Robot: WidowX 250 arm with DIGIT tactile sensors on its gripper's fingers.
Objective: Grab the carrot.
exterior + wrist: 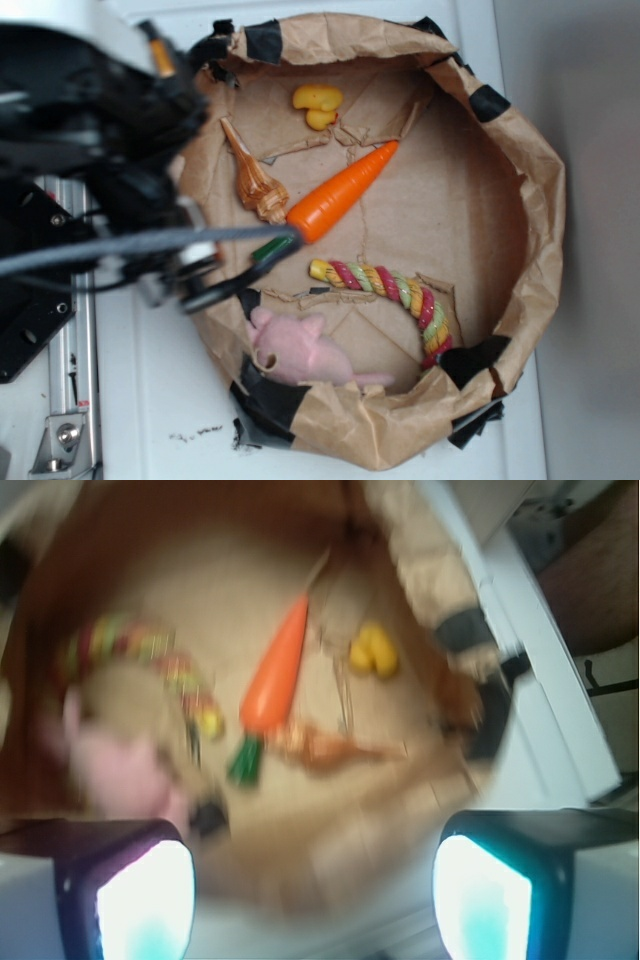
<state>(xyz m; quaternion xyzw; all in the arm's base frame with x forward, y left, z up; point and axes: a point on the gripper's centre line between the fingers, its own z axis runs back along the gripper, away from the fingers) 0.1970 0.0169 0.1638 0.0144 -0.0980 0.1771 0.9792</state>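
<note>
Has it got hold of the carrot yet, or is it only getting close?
Only close. The carrot lies untouched in the paper nest, beside the shell. The pincer hangs open above it, holding nothing. Lowering, closing and lifting all remain.

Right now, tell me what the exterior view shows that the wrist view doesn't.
Only the exterior shows the robot arm and the whole paper nest rim, with the gripper over its left edge. Only the wrist shows the two lit finger pads spread apart with nothing between them. Both show the carrot, seashell, yellow duck, striped rope toy and pink plush.
</note>
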